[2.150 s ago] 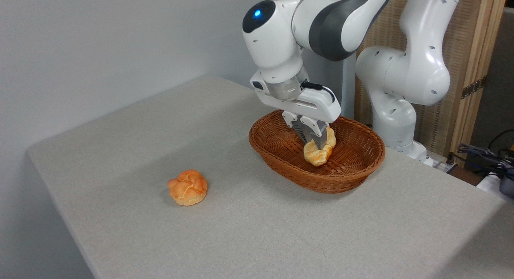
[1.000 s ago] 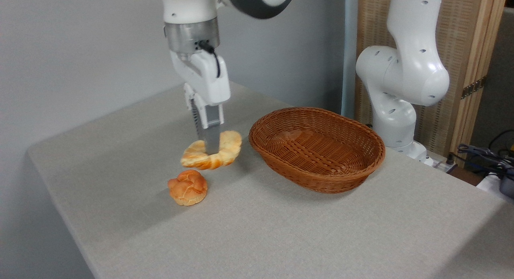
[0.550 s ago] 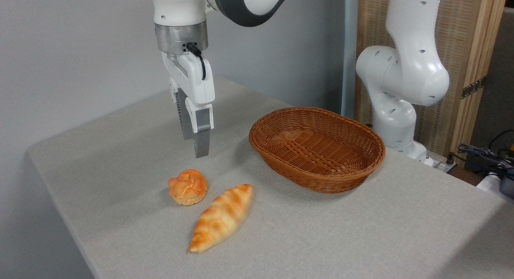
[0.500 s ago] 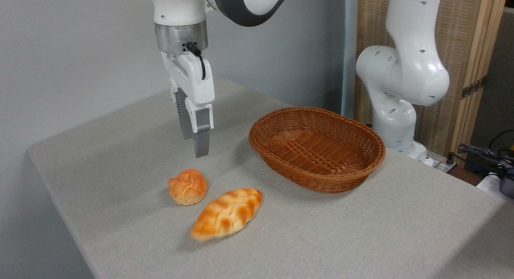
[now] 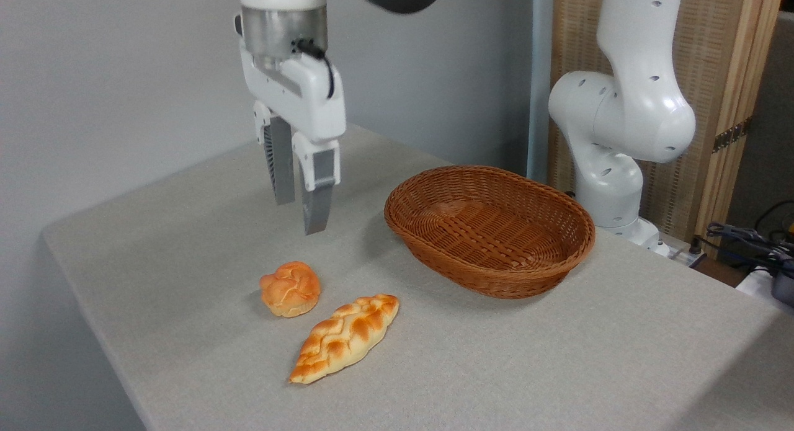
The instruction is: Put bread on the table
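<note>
The bread (image 5: 345, 337), a long braided loaf with pointed ends and golden-orange browning, lies flat on the grey table (image 5: 496, 369) near its front edge. It rests just right of and in front of a small round orange bun (image 5: 290, 288). My gripper (image 5: 300, 217) hangs open and empty well above the table, behind the bun and loaf, with its two grey fingers pointing down and a clear gap between them.
A brown oval wicker basket (image 5: 558, 257) stands empty at the right of the gripper. The arm's white base (image 5: 611, 189) rises behind the basket. Cables (image 5: 753, 245) lie past the table's right edge. The table's left edge runs well to the left of the bun.
The gripper carried the bread from the basket over to the left, then let it go. The loaf dropped, rolled and settled beside the bun. The open gripper has risen a lot.
</note>
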Action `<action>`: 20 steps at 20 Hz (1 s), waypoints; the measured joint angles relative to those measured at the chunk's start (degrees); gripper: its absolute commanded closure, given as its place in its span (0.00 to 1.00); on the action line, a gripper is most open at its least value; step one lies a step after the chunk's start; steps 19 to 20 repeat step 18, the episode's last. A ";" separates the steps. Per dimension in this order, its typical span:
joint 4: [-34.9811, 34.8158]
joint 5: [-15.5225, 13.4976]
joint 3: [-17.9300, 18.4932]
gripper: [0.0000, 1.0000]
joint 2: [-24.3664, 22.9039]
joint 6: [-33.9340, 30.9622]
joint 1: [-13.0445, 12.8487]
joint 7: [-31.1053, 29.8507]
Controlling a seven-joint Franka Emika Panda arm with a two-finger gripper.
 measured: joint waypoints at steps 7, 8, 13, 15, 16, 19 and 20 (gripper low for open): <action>7.11 0.00 0.06 0.00 -0.35 -9.71 6.47 -1.29; 7.27 0.00 0.00 0.00 -0.27 -10.25 6.97 -1.26; 8.56 0.00 -0.30 0.00 0.26 -12.49 7.32 0.31; 9.72 0.00 -0.30 0.00 0.68 -14.00 7.73 0.95; 10.09 0.00 -0.30 0.00 0.86 -14.44 7.89 1.20; 10.36 0.00 -0.29 0.00 1.10 -14.69 8.11 1.28; 10.36 0.00 -0.29 0.00 1.10 -14.69 8.11 1.28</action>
